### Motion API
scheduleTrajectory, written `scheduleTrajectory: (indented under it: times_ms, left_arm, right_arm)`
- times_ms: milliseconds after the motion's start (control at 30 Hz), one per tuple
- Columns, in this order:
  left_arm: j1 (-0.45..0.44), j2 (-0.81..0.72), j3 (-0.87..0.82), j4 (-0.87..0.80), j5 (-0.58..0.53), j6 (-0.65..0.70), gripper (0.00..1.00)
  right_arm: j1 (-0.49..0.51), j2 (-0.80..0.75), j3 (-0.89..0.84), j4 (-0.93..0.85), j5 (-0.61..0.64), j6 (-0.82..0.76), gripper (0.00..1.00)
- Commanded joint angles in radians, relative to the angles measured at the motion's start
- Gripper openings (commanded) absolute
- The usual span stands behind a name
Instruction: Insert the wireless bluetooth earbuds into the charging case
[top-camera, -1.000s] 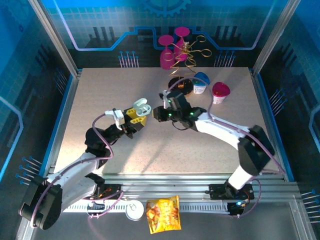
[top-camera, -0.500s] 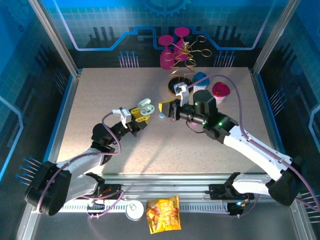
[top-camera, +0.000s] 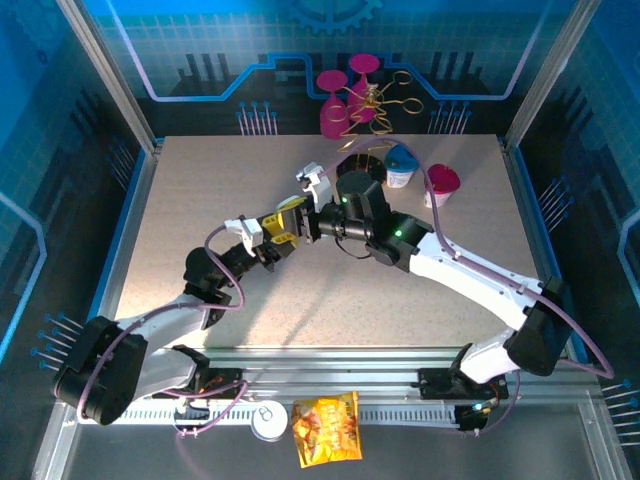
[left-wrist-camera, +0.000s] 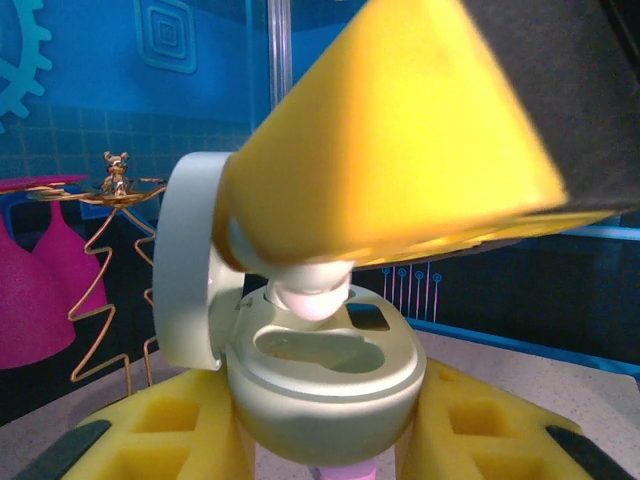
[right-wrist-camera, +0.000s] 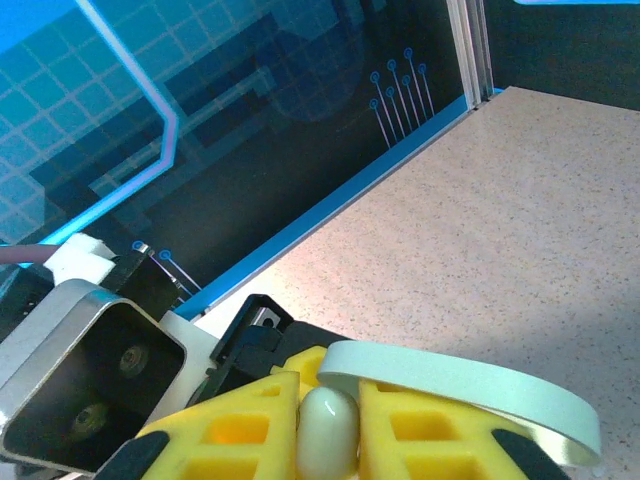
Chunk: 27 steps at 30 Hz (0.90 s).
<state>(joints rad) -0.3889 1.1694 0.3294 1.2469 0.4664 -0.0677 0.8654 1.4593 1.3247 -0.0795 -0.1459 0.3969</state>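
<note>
Pale, glossy plastic forms the one earbud (right-wrist-camera: 328, 430) in view: a smooth pebble shape clamped between the two yellow fingers of the right gripper (right-wrist-camera: 328, 455). In the left wrist view it sits directly above the charging case (left-wrist-camera: 320, 390), at the mouth of a well in the case's top face, under the right gripper's yellow finger.

One charging case is present. It is rounded, matte and off-white with a green tint. Its single hinged lid (left-wrist-camera: 190, 260) stands open on the left of the case body. The left gripper (left-wrist-camera: 320, 440) has its two yellow, pocketed fingers closed on the case from both sides and holds it clear of the table (top-camera: 200, 200), a beige speckled surface.

Items beyond the case, toward the back wall:
- Two pink goblets (top-camera: 335, 112), smooth and glossy.
- One gold wire stand (top-camera: 372, 108), bent in zigzags, with a small figure on top.
- One black round disc (top-camera: 355, 180).

Items to the right of the case:
- One white tub with a blue lid (top-camera: 402, 165).
- One pink tub (top-camera: 440, 183).

Items nearer than the case, on the metal rail:
- One orange-yellow snack packet (top-camera: 326, 428); its print is too small to read.
- One white round item (top-camera: 268, 421).
</note>
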Motion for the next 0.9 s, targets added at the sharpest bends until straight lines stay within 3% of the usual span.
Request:
scheduleTrajectory:
  times_ms: [0,500,867]
  left_arm:
    - [-0.004,-0.039,0.0,0.006,-0.007,0.019,0.19]
    - [-0.003,-0.053,0.026,-0.037,-0.07,-0.048,0.2]
    - [-0.003,-0.059,0.031,-0.038,-0.054,-0.061,0.19]
  right_arm:
    - [0.014,0.016,0.035,-0.03,0.035,-0.036,0.17]
    - [0.03,0.02,-0.007,-0.064,0.029,-0.025,0.17]
    - [0.027,0.017,-0.011,-0.069,0.089,-0.037,0.18]
